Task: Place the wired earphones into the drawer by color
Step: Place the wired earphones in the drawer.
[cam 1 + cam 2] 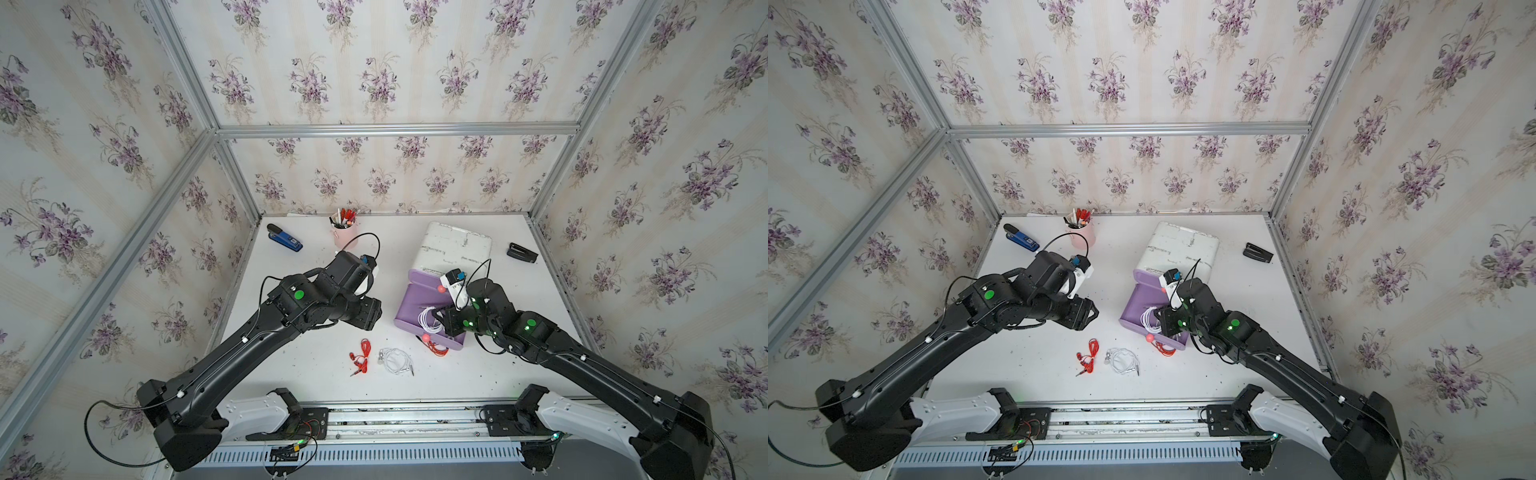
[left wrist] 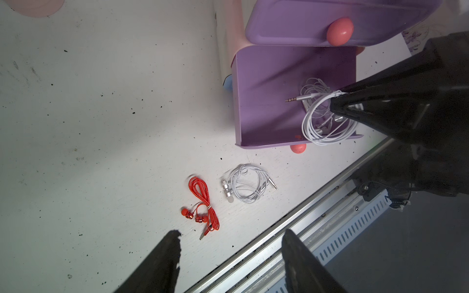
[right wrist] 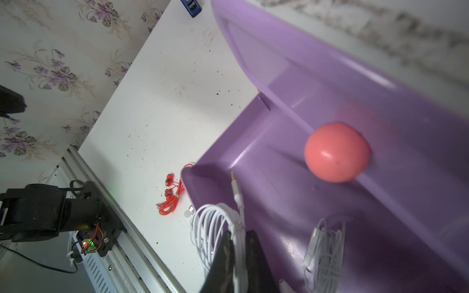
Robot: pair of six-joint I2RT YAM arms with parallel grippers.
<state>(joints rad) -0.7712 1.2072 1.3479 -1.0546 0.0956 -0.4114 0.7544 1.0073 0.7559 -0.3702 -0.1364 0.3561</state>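
The purple drawer (image 1: 409, 309) stands pulled out from a white cabinet (image 1: 457, 245). My right gripper (image 3: 238, 234) is shut on a bundle of white earphones (image 3: 215, 225), which hangs over the drawer's front corner (image 2: 327, 126). A second white bundle (image 3: 324, 248) lies inside the drawer. On the table in front lie red earphones (image 1: 361, 357) (image 2: 203, 203) and white earphones (image 1: 397, 360) (image 2: 248, 184). Another red bundle (image 1: 438, 348) lies against the drawer's front. My left gripper (image 2: 231, 236) hovers open and empty above the table, left of the drawer (image 1: 372, 316).
A blue stapler (image 1: 284, 240) and a pink pen cup (image 1: 345, 235) stand at the back left. A black object (image 1: 521, 252) lies at the back right. The drawer above is shut, with a pink knob (image 1: 441, 288). A metal rail (image 1: 415, 409) runs along the table's front edge.
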